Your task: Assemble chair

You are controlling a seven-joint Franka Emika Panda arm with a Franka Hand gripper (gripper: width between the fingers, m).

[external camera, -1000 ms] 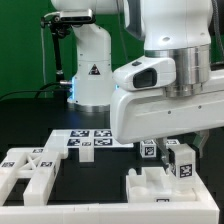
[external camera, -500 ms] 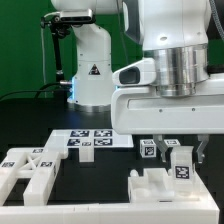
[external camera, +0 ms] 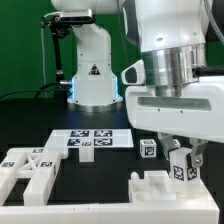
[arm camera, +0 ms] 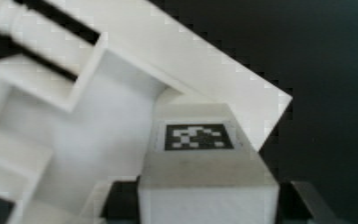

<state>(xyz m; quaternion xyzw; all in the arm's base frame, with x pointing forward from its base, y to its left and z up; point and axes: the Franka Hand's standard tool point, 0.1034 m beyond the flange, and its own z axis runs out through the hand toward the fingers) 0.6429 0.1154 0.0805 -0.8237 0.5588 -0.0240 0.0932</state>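
Observation:
My gripper is at the exterior view's right, shut on a white cube-ended post that carries a square tag. The post stands in the corner of a white slotted block at the front right. In the wrist view the tagged post fills the gap between my dark fingers, with a white framed chair piece beneath it. A small tagged cube stands just behind the slotted block. A larger white framed piece with a tag lies at the front left.
The marker board lies flat in the middle of the black table. The robot's white base stands behind it. A black stand with a camera rises at the back left.
My gripper has stayed in place with the post in it, and the wrist has turned. The other pieces have not moved.

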